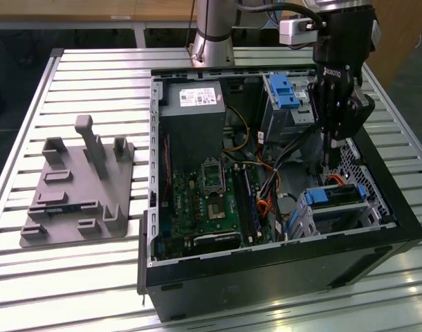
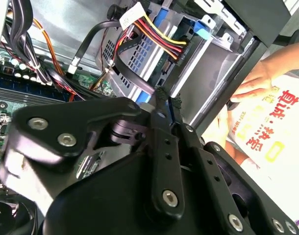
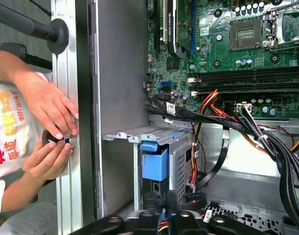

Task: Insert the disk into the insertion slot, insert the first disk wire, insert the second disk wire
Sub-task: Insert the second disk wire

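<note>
**With the drive seated, the claw hangs just over its cage**

Since the disk (image 1: 331, 196) sits inside the insertion slot (image 1: 351, 220), blue frame and all, your first step looks done. What matters now is how the claw stands to that cage.

- **Direction:** in the exterior view the claw (image 1: 332, 155) points down at a slant inside the computer case (image 1: 266, 273). The cage is just below it, a little toward the near wall. The taller bay (image 1: 283, 93) with the blue latch stands behind the claw, away from the work.
- **Close up:** in the first wrist view the claw (image 3: 163, 199) is just beside the disk's blue end (image 3: 154, 162), and the cage's perforated side (image 3: 181, 159) runs alongside.
- **Long axis:** I judge that the drive lies flat with its length across the exterior view. Its wire side faces that view's back, toward the claw.
- **Claw state:** in the second wrist view the jaws of the claw (image 2: 168, 99) are drawn narrow. A sliver of blue shows between them, but you cannot tell whether it is pinched or only lies behind.
- **Wires:** the red and yellow wire bundle (image 2: 154, 32) arches over the cage (image 2: 213, 68), near the claw tips but not touching them.
- **Bystander:** a person's hands (image 3: 47, 110) are at the table's edge, well apart from the claw.
</note>
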You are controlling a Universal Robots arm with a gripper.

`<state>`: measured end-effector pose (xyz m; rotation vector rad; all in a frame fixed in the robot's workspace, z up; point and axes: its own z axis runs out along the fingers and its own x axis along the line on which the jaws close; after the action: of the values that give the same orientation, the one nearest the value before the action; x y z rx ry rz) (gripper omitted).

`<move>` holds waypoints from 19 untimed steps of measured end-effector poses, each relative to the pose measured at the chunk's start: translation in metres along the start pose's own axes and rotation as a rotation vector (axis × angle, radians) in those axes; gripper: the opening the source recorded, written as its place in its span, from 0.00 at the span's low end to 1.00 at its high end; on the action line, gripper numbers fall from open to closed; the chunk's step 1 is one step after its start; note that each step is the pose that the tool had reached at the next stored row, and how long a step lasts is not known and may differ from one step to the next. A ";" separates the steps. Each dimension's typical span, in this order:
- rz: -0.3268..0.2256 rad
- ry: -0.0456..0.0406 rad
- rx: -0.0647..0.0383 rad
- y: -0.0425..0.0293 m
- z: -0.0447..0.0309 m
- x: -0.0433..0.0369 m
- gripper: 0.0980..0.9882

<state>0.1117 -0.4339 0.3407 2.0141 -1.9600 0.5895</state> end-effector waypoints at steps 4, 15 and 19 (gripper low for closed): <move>0.000 0.0001 0.000 -0.0001 0.0008 -0.0002 0.06; -0.014 -0.0007 -0.027 -0.0096 0.0021 -0.0004 0.06; -0.036 -0.0031 -0.068 -0.0210 0.0033 -0.0003 0.06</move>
<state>0.1330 -0.4341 0.3395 2.0058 -1.9152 0.5052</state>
